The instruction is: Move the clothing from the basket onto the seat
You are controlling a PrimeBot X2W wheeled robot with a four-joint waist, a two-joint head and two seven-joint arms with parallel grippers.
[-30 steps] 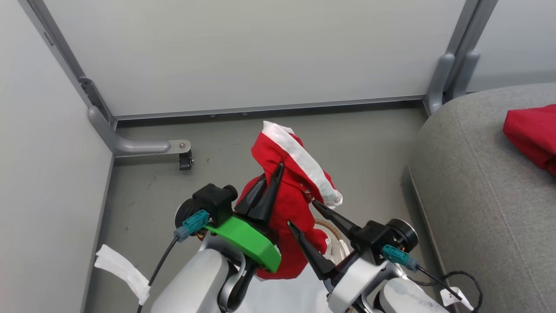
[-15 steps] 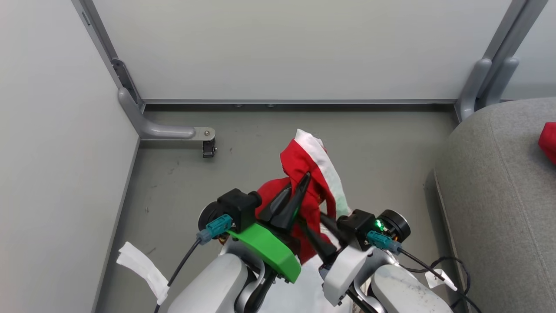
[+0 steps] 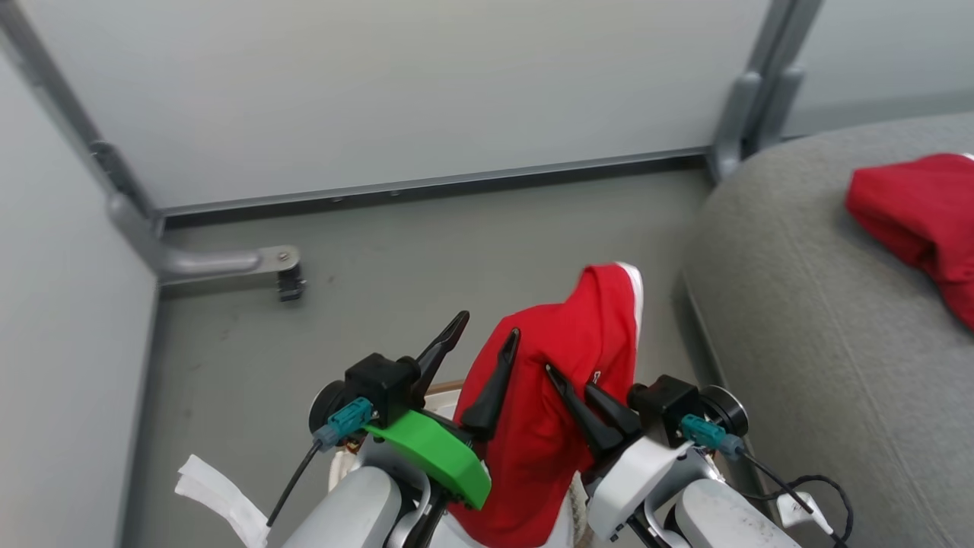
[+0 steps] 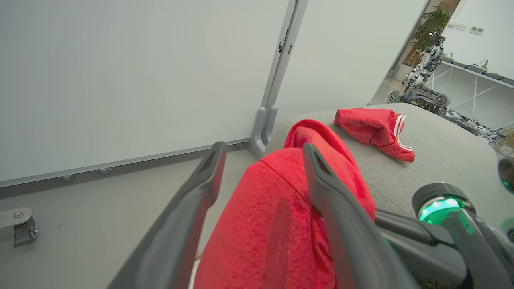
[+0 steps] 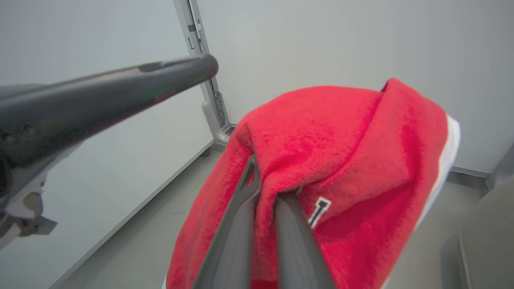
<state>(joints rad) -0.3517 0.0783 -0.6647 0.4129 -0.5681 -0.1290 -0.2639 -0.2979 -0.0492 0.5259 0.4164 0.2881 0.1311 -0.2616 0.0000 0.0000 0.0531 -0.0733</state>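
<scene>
Carry step. Fingers apart on left gripper [image 3: 487, 326]; clamped tight on cloth [image 3: 590, 327] with right gripper [image 3: 568, 377]. Holding cloth up at 6 o'clock. Next: swing to seat [image 3: 799, 320] at 3 o'clock, then let go.

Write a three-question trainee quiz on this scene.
1. True or false: the left fingers are shut on the hanging clothing.
2. What grips the hanging clothing? A. left fingers B. right fingers C. both
3. Fill in: a second red garment lies on the ___.
Key: 1 false, they stand open; 2 B; 3 seat.
</scene>
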